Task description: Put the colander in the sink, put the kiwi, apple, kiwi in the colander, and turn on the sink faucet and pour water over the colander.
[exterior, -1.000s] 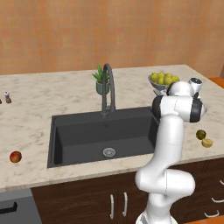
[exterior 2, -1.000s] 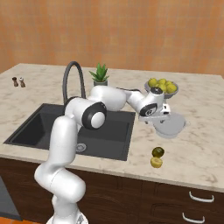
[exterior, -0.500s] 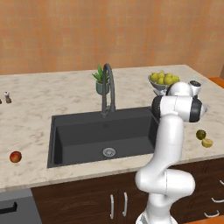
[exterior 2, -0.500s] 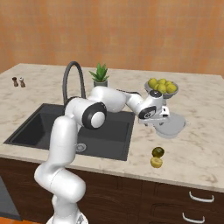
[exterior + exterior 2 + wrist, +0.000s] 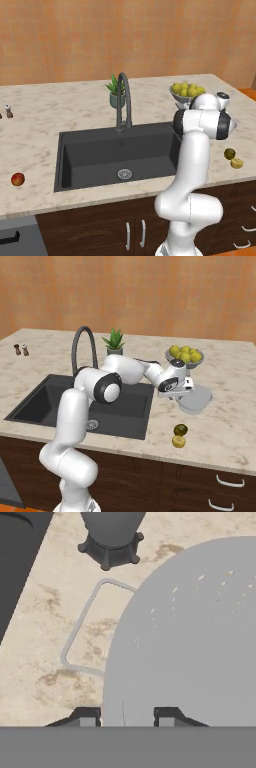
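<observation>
Colander (image 5: 190, 642): we see a round grey bowl, smooth and matte, its wall dotted with rows of small holes; a thin wire loop handle (image 5: 82, 629) juts from its side and lies over the counter. In the right base view it sits on the counter (image 5: 230, 421) to the right of the sink, just in front of the fruit bowl.
Gripper (image 5: 123, 717): we see the two dark fingertips (image 5: 86, 717) standing either side of the colander's rim, one outside the wall and one inside; we cannot tell whether they press on it yet. In the right base view the gripper (image 5: 181, 398) is low over the colander's near-left edge.
Sink (image 5: 90, 160): a rectangular dark grey basin, matte, with a round silver drain (image 5: 124, 174) in its floor; we see nothing else lying in it.
Faucet (image 5: 124, 102): a dark grey gooseneck with a high arch, rising at the back edge of the sink.
Counter surface: beige speckled stone, glossy in patches.
Fruit bowl (image 5: 185, 360): a footed bowl holding a heap of yellow-green round fruit.
Kiwis (image 5: 179, 435): one dark olive (image 5: 229, 153), one yellowish (image 5: 237, 163), touching, on the counter in front of the colander.
Apple (image 5: 18, 179): small, red-orange, on the counter left of the sink.
Plant (image 5: 117, 92): spiky green leaves in a small pot beside the faucet.
</observation>
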Controlling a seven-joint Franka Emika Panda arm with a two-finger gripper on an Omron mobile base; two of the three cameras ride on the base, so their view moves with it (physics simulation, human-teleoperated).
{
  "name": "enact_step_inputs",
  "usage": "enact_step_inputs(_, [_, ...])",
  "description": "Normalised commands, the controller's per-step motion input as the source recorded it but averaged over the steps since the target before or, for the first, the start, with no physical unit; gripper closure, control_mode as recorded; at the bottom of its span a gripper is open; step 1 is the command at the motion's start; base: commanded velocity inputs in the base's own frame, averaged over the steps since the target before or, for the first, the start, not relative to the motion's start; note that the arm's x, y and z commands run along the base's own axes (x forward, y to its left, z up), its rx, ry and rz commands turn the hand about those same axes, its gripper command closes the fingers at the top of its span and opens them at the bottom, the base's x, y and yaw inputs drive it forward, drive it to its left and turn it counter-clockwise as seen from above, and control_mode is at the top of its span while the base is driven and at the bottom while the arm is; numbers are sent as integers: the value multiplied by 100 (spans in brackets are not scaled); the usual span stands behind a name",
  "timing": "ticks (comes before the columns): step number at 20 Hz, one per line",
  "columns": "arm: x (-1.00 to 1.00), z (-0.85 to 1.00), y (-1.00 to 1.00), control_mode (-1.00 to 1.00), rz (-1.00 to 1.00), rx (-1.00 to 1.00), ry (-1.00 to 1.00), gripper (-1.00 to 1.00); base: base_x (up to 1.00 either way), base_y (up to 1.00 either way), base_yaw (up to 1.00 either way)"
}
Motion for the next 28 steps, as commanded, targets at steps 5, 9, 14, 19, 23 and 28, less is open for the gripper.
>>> enact_step_inputs(5, [-23, 49, 0, -100, 0, 1, 2, 100, 0, 0, 0])
enact_step_inputs(9, [-99, 56, 20, -100, 4, 0, -8, 100, 0, 0, 0])
enact_step_inputs(14, [-90, 38, 83, -100, 13, 0, -1, 100, 0, 0, 0])
enact_step_inputs(19, [-76, 17, 98, -100, 25, 0, 2, 100, 0, 0, 0])
enact_step_inputs(23, [-59, 10, 100, -100, 20, 0, 7, 100, 0, 0, 0])
enact_step_inputs(28, [-16, 6, 100, -100, 14, 0, 14, 100, 0, 0, 0])
